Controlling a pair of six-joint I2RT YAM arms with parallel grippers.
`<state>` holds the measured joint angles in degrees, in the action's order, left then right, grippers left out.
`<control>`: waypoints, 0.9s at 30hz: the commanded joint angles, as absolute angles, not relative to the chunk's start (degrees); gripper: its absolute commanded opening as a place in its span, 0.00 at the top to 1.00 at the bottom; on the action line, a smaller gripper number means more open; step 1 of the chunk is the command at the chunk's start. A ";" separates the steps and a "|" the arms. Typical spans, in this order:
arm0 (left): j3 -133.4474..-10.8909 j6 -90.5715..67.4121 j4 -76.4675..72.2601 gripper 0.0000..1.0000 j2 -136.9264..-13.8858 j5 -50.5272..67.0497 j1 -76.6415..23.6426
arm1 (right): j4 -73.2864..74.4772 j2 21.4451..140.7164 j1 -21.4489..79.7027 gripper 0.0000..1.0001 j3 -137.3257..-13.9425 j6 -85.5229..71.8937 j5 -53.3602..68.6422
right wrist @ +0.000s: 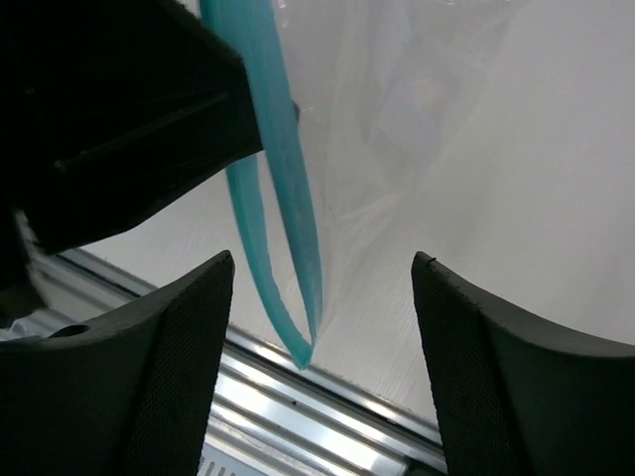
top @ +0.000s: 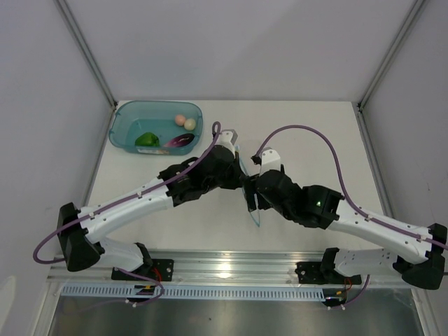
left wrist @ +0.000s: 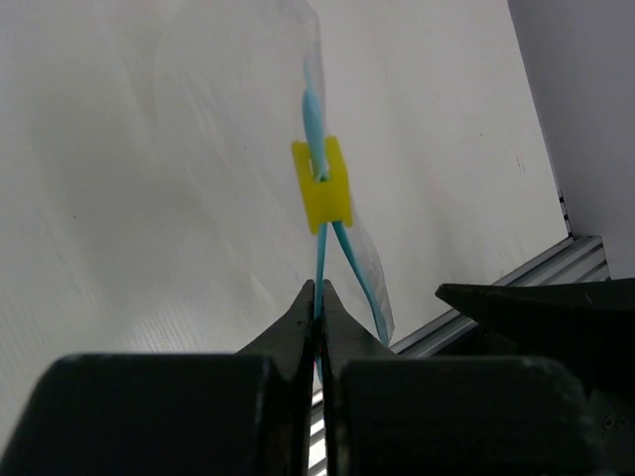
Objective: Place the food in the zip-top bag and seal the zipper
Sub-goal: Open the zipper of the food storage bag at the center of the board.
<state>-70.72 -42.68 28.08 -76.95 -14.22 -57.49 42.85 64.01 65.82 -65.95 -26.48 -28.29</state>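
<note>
The table (top: 308, 140) carries only the tub with the food. The teal tub (top: 126, 112) sits at its far left corner, and the two arms meet over the middle.

The zip-top bag (top: 255, 210) is held up edge-on between the two wrists, over the middle of the table and well apart from the tub. It looks empty.

All the food lies in the tub: the green pepper (top: 146, 139) and the purple eggplant (top: 182, 141) along its near side, and the two pale balls (top: 180, 119) (top: 190, 124) touching each other toward its far side. No piece has been moved to the bag.

The left gripper (left wrist: 317, 293) is clamped tight on the zipper (left wrist: 319, 263), pinching one blue strand just below the yellow slider (left wrist: 322, 183). Below the slider the strip splits into two strands, so that stretch of the mouth stands unzipped. Above the slider it runs as one line.

The right gripper (right wrist: 322, 263) has its fingers apart, one on each side of the two strands, and touches neither.

By my reading the task is at its start, with the mouth being readied for loading. What is left is to carry over all four pieces of food and then to seal the zipper.
</note>
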 commanded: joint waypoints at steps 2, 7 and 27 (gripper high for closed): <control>-71.28 -44.30 27.60 0.99 -73.66 -10.99 -57.04 | 39.29 63.90 66.18 0.33 -63.81 -26.81 -36.38; -70.40 -44.82 27.25 0.99 -72.69 -9.32 -56.95 | 36.49 63.37 66.18 0.38 -60.74 -26.02 -38.32; -60.57 -37.71 19.44 1.00 -68.92 1.83 -55.81 | 38.41 60.39 58.63 1.00 -61.61 -23.56 -35.18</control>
